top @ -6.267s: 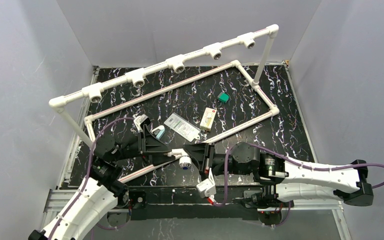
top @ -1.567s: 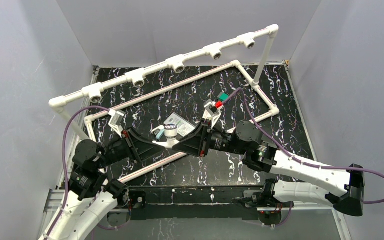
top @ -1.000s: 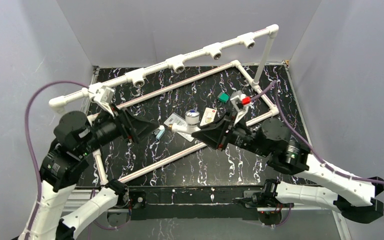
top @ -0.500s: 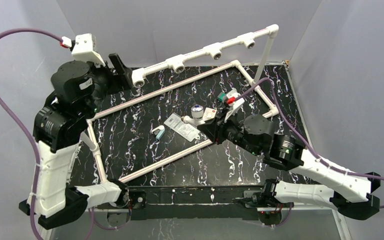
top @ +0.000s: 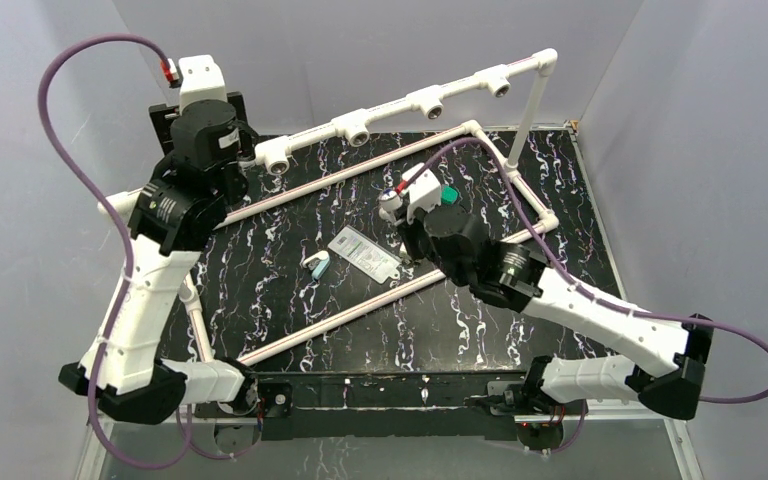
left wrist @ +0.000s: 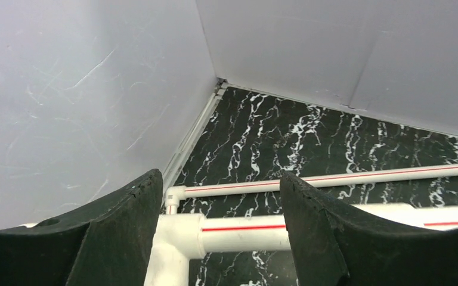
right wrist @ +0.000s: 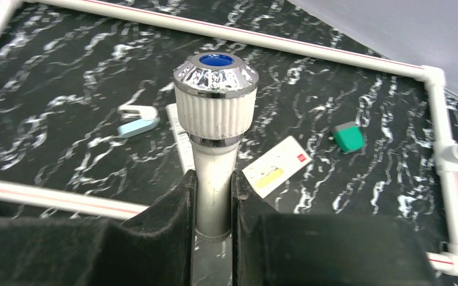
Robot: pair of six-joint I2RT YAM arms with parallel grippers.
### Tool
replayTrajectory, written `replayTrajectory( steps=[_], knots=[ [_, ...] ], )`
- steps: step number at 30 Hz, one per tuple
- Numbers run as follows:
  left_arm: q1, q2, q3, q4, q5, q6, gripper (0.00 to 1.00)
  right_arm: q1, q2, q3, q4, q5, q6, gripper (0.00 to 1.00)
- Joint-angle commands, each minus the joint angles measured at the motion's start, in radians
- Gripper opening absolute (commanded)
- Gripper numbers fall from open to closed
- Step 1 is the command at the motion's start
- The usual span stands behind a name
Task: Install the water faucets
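Carrying step: the right gripper [right wrist: 213, 196], clamped on the water faucet [right wrist: 214, 101] by its stem at frame centre, has lifted it away from the card [right wrist: 274, 167] since a moment ago. Next its inlet must line up with a tee socket [top: 275, 155] on the pipe rail [left wrist: 244, 229], which the left gripper [left wrist: 217, 190], jaws apart, now straddles at upper left, seemingly without contact.

White arms [top: 145, 300] with black joints, black tools [right wrist: 213, 186], purple cables [top: 43, 85].
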Motion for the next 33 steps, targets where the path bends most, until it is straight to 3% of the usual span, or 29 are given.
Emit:
replayTrajectory(
  steps=[1,12,16,33],
  knots=[
    [0.044,0.046,0.007,0.047,-0.055,0.033,0.69,-0.115,0.048,0.062,0.1,-0.013,-0.088,0.01],
    [0.185,0.148,0.025,-0.011,-0.003,-0.042,0.69,-0.407,0.263,0.232,0.096,-0.31,-0.071,0.01],
    [0.223,0.156,-0.016,-0.018,0.036,-0.069,0.69,-0.448,0.346,0.322,0.066,-0.401,-0.045,0.01],
    [0.243,0.163,-0.111,0.007,0.157,-0.059,0.65,-0.542,0.592,0.556,0.014,-0.443,0.076,0.01]
  ],
)
